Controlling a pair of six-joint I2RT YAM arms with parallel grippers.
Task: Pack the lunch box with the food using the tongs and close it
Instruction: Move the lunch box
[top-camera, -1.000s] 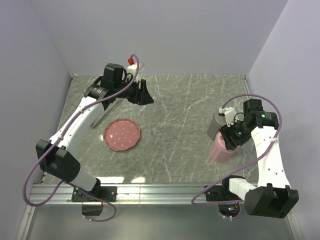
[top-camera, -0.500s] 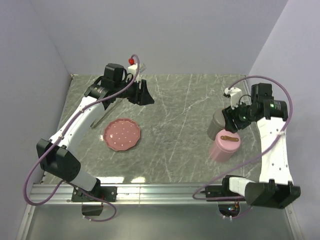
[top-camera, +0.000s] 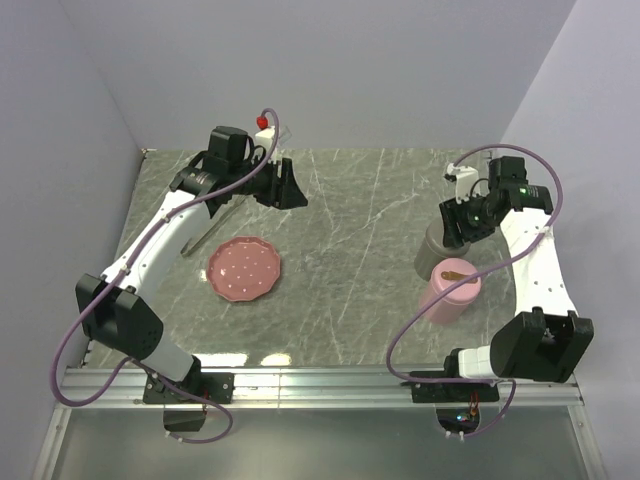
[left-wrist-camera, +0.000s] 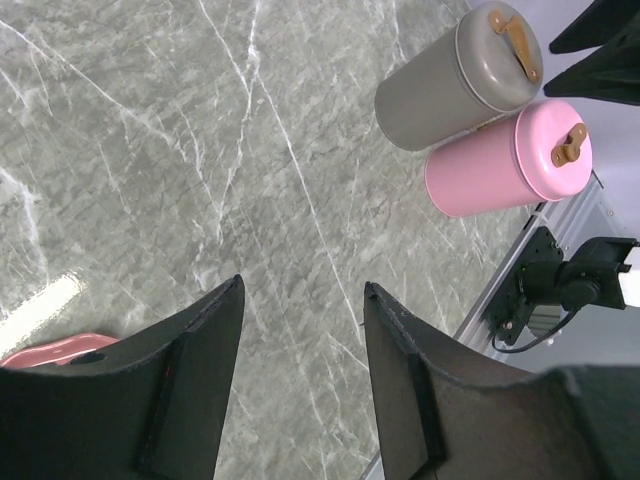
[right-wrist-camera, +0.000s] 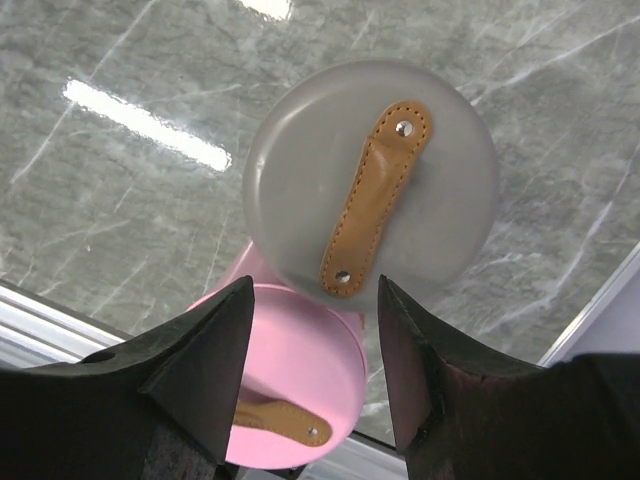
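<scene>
Two round lidded lunch box tins stand at the right: a pink one (top-camera: 448, 292) (right-wrist-camera: 295, 370) and behind it a grey one (top-camera: 430, 250) (right-wrist-camera: 370, 180), each with a tan strap on its lid. My right gripper (top-camera: 456, 220) (right-wrist-camera: 315, 282) hovers open just above the grey lid, holding nothing. The tongs (top-camera: 205, 233) lie on the table at the far left, partly under my left arm. My left gripper (top-camera: 288, 188) (left-wrist-camera: 303, 285) hangs open and empty above the table, behind the pink dotted plate (top-camera: 244, 268). The food is out of view; the plate shows only its dots.
The grey marble table is walled at the back and on both sides. A metal rail (top-camera: 330, 378) runs along the near edge by the arm bases. The left wrist view shows both tins (left-wrist-camera: 505, 160) far off and the plate's rim (left-wrist-camera: 55, 350).
My right gripper has swung from above the pink tin back and up to above the grey tin, uncovering the pink lid. The left arm has stayed still.
</scene>
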